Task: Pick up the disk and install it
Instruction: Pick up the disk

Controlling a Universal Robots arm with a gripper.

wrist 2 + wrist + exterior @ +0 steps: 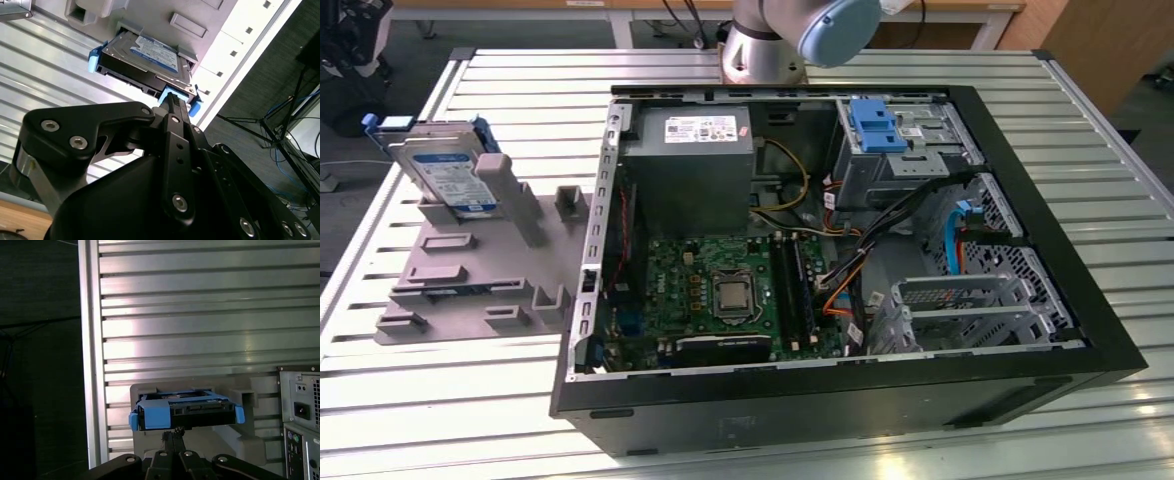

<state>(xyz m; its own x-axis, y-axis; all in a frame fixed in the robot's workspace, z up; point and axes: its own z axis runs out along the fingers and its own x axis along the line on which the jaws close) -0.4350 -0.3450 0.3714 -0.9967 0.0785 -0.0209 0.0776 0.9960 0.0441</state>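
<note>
And here we are: the flat rectangular silver metal disk [443, 172], with its white-and-blue label and blue plastic side rails, sits at ten o'clock in the exterior view. It is propped at a tilt in the grey moulded plastic holder [480, 275] on the ribbed aluminium surface [1121, 230]. One grey upright post [500, 195] of that holder stands across the disk's lower corner.

The black end effector [172, 432] shows in both wrist views, its slim fingers [172, 107] drawn together with nothing between them (empty-handed, then). The tips line up with the blue tab on the disk's near edge; whether they touch it I cannot tell.

At the centre of the exterior view lies the big black computer case [854, 405], side panel off, just beside the holder at the disk's three o'clock. Inside it:

- the grey box-shaped power supply with a white sticker [687, 165] at eleven o'clock
- the green motherboard [707, 290] at seven
- an upright blue plastic latch [871, 125] at one
- a perforated silver drive cage [961, 305] at four

A bundle of black and orange cables [907, 215] runs across the middle, between latch and board. The arm's silver-and-blue base joint [781, 40] stands at twelve o'clock, just past the case's far wall.
</note>
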